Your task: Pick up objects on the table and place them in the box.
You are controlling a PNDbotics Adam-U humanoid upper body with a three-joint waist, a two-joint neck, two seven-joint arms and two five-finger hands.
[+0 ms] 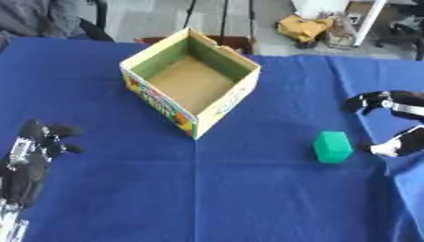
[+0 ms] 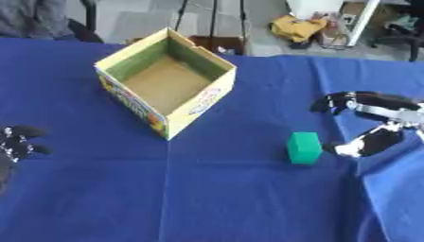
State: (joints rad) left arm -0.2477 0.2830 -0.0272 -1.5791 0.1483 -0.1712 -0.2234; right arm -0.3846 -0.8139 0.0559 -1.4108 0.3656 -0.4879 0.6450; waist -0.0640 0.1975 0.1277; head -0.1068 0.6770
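From my left eye, the work lies on a table (image 1: 248, 198) draped in a deep blue cloth, with fold creases crossing near the middle. The open cardboard box (image 1: 190, 80) sits toward the far left-centre, turned so one corner faces me; its inside is plain brown and green, its outer walls printed in bright colours, and I see nothing inside it. The green block (image 1: 333, 147) stands alone on the cloth to the right of the box and well apart from it. My right hand (image 1: 389, 124) comes in from the right edge, spread wide with one fingertip above and one below, the lower tip just beside the block; it has hold of nothing. My left hand (image 1: 37, 151) rests at the lower left, fingers loosely extended and pointing right, holding nothing. Beyond the table's far edge is a pale grey floor, a yellow bundle (image 1: 303, 27) beside a white post, and a dark chair at the upper left.

From my right eye, the same layout shows shifted leftward. My right hand's span is clearer here, its lower fingertip close to the block's right side, though I cannot tell whether they touch. Only the fingertips of my left hand show at the left edge.
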